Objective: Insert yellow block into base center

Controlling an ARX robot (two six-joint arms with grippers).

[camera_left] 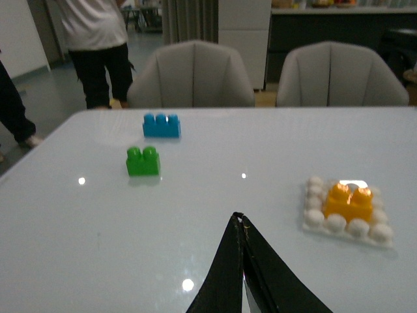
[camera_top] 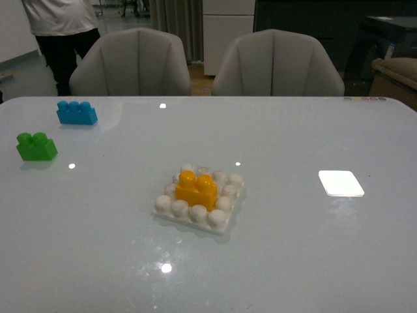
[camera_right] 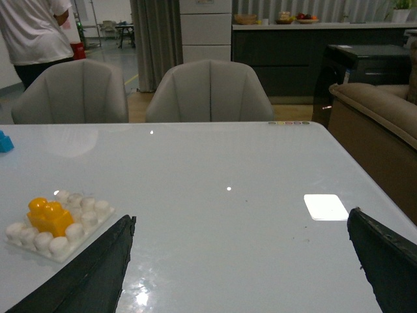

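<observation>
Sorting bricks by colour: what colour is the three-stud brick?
Blue; the three-stud plastic brick shows best in the front view.

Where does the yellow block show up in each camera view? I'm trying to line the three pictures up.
Front view: the yellow block sits mid-frame, on the middle of the base.
Left wrist view: yellow block at right, on the base.
Right wrist view: yellow block at lower left, on the base.
Shared landmark: the blue brick.

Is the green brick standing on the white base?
No, the green brick stands on the table, far from the base, which carries only the yellow block.
</observation>
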